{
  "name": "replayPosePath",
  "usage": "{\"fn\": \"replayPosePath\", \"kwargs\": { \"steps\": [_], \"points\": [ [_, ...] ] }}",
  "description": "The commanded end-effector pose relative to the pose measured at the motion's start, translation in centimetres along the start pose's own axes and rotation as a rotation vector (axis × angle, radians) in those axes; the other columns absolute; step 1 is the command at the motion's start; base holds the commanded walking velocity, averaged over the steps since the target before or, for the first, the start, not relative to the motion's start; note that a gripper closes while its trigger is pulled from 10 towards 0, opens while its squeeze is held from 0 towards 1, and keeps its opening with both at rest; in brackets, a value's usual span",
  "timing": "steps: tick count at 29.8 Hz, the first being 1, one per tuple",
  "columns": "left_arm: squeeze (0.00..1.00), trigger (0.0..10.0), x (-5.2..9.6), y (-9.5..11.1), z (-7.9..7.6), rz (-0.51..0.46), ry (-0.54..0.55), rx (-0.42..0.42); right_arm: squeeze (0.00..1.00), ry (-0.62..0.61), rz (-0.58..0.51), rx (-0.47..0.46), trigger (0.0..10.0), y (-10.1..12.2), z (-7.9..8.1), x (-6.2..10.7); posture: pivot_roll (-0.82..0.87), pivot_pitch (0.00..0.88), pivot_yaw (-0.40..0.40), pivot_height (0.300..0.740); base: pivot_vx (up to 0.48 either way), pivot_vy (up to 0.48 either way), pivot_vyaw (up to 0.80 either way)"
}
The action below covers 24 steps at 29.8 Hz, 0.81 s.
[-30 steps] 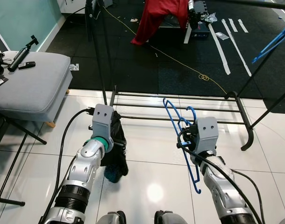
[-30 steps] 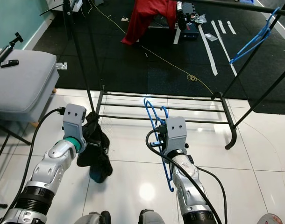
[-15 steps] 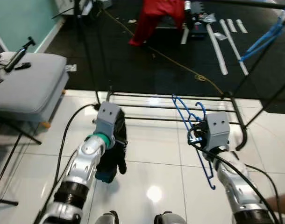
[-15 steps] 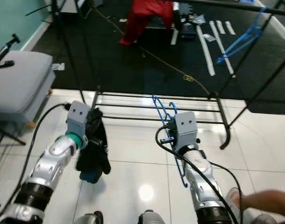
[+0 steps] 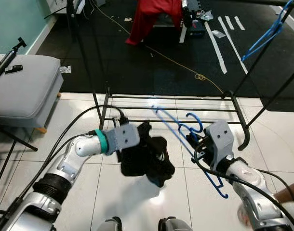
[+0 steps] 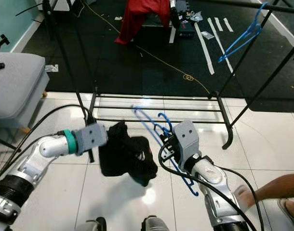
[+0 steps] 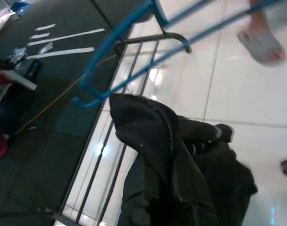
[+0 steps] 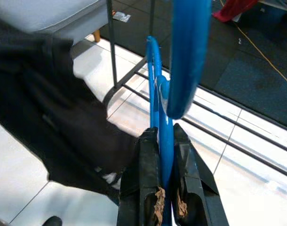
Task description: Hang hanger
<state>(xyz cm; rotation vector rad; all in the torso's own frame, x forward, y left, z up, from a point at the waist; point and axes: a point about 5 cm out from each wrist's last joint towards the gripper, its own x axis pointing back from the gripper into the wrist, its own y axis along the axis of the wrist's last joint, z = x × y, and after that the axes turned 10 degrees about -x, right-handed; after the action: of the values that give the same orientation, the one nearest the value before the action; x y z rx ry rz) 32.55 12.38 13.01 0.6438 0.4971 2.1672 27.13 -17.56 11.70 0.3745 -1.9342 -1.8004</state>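
My left gripper [image 5: 139, 146] is shut on a black garment [image 5: 146, 157], which hangs bunched over the white floor tiles and hides the fingers. In the left wrist view the garment [image 7: 167, 160] lies under the bars of the blue hanger [image 7: 134, 28]. My right gripper [image 8: 163, 134] is shut on the blue hanger [image 8: 188, 56], clamping a thin bar between both fingers. In the eye views the hanger [image 5: 178, 129] tilts up and to the left from the right gripper [image 5: 194, 143], its upper end close to the garment. The two are nearly touching.
A black clothes rack stands ahead, its low rails [image 5: 185, 108] on the floor and another blue hanger [image 5: 267, 36] on its top bar. A grey stool [image 5: 21, 91] is at the left. A red cloth [image 5: 147, 19] lies farther off. A person's foot [image 6: 277, 187] is at the right.
My left arm has swung right, carrying the black garment up to the hanger. The right gripper keeps the hanger, now tilted more to the left. The camera has shifted.
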Motion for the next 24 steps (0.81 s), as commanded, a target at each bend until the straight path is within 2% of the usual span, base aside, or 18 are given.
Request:
{"fn": "replayPosePath", "kwargs": {
  "steps": [1, 5, 7, 8, 10, 12, 13, 19, 22, 24],
  "points": [
    [0.0, 10.0, 0.2, 0.1, 0.4, -0.014, -0.014, -0.054, 0.0, 0.04, 0.015, -0.002, 10.0, -0.3, 0.5, 0.4, -0.1, 0.089, 0.065, 0.74, 0.0, 0.0, 0.0],
    [0.0, 10.0, 0.4, 0.3, 1.3, -0.045, -0.007, -0.104, 0.0, 0.093, 0.051, 0.036, 10.0, -0.4, 0.9, 0.9, -0.1, 0.082, 0.075, 0.74, 0.0, 0.0, 0.0],
    [0.0, 10.0, 0.4, 0.7, 2.0, -0.075, -0.011, -0.148, 0.0, 0.179, 0.122, 0.111, 10.0, -0.7, 1.3, 1.8, -0.1, 0.074, 0.08, 0.74, 0.0, 0.0, 0.0],
    [0.0, 10.0, 0.4, 0.7, 2.0, -0.075, -0.011, -0.148, 0.0, 0.179, 0.122, 0.111, 10.0, -0.7, 1.3, 1.8, -0.1, 0.074, 0.08, 0.74, 0.0, 0.0, 0.0],
    [0.0, 10.0, 0.6, 0.8, 2.4, -0.094, -0.024, -0.172, 0.0, 0.246, 0.184, 0.177, 10.0, -0.9, 1.5, 2.7, -0.1, 0.066, 0.084, 0.74, 0.0, 0.0, 0.0],
    [0.0, 10.0, 0.6, 0.8, 2.4, -0.094, -0.024, -0.172, 0.0, 0.246, 0.184, 0.177, 10.0, -0.9, 1.5, 2.7, -0.1, 0.066, 0.084, 0.74, 0.0, 0.0, 0.0],
    [0.0, 10.0, 0.8, 0.8, 2.7, -0.108, -0.041, -0.198, 0.0, 0.282, 0.223, 0.222, 10.0, -0.9, 1.4, 3.4, -0.1, 0.062, 0.085, 0.74, 0.0, 0.0, 0.0],
    [0.0, 10.0, 0.9, 0.7, 2.8, -0.111, -0.049, -0.213, 0.0, 0.296, 0.234, 0.223, 10.0, -0.7, 1.3, 3.8, -0.1, 0.058, 0.086, 0.74, 0.0, 0.0, 0.0],
    [0.0, 10.0, 1.3, 0.4, 2.8, -0.123, -0.082, -0.255, 0.0, 0.331, 0.254, 0.222, 10.0, 0.3, 0.8, 5.4, -0.1, 0.05, 0.087, 0.74, 0.0, 0.0, 0.0],
    [0.0, 10.0, 1.4, 0.4, 2.8, -0.126, -0.09, -0.258, 0.0, 0.335, 0.257, 0.228, 10.0, 0.8, 0.5, 5.8, -0.1, 0.051, 0.089, 0.74, 0.0, 0.0, 0.0]
  ]
}}
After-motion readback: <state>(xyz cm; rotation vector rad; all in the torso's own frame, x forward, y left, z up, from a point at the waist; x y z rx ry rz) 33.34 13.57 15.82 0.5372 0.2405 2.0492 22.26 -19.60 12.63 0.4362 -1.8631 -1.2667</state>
